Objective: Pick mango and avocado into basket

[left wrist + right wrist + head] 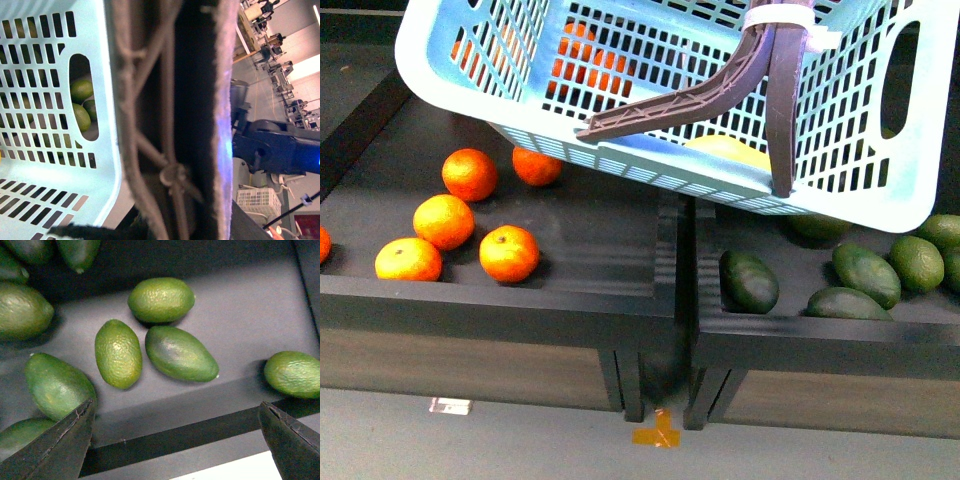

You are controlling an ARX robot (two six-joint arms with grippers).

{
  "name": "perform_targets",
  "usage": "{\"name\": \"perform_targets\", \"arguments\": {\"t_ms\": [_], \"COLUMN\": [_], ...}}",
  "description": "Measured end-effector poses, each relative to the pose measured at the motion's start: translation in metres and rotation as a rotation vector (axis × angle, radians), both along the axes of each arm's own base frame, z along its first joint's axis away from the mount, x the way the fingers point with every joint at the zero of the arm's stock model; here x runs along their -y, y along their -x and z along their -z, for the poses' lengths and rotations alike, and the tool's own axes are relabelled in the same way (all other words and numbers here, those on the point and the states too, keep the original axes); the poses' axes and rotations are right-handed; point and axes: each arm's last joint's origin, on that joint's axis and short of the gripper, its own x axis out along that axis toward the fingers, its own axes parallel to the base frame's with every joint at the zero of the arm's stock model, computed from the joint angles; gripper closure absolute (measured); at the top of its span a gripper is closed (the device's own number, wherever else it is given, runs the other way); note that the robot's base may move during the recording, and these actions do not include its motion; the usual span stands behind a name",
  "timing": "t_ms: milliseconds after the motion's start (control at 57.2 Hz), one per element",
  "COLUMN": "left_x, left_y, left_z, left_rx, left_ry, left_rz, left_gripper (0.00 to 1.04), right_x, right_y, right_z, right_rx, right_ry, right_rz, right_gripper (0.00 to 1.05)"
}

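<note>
Right gripper [176, 410] spread wide, still well above avocado [181, 354]; long axis oblique to jaw line (tray [820, 335] lower right, front frame). Left gripper: state unreadable.

I find nothing I can read in any of my three views: no text, label, brand, number or sign shows on the basket [420, 60] or on anything around it. The far room in my left wrist view is too small and blurred for lettering.
</note>
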Motion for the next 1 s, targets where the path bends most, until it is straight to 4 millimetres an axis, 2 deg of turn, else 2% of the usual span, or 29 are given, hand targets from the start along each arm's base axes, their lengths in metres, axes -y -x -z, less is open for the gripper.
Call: {"name": "perform_targets", "arguments": {"t_ms": [17,70,227,454,699,996], "left_x": [-0.004,-0.004,-0.003,-0.003,-0.004,-0.003], "left_y": [-0.003,-0.003,-0.002,-0.002,-0.003,-0.002], "left_z": [0.0,0.0,0.0,0.0,0.0,0.0], "left_rx": [0.006,0.006,0.003,0.003,0.006,0.005], "left_ry": [-0.011,-0.011,-0.005,-0.007,-0.011,-0.009], "left_rz": [-0.03,-0.03,-0.017,-0.019,-0.029,-0.025], "left_gripper": [0.94,0.94,0.94,0.94,0.94,0.94], "right_x": [0.004,0.003,0.007,-0.004,-0.002,-0.001], "right_y": [-0.015,-0.018,-0.043,-0.055,-0.069,-0.088], "right_z": [0.024,0.033,0.058,0.099,0.124,0.137], "right_rx": [-0.061,-0.093,-0.119,-0.179,-0.163,-0.16], "right_ry": [-0.006,-0.019,-0.092,-0.182,-0.205,-0.225], "right_rz": [0.002,0.005,0.034,0.049,0.082,0.1], "right_gripper": [0.09,0.09,0.09,0.09,0.09,0.09]}}
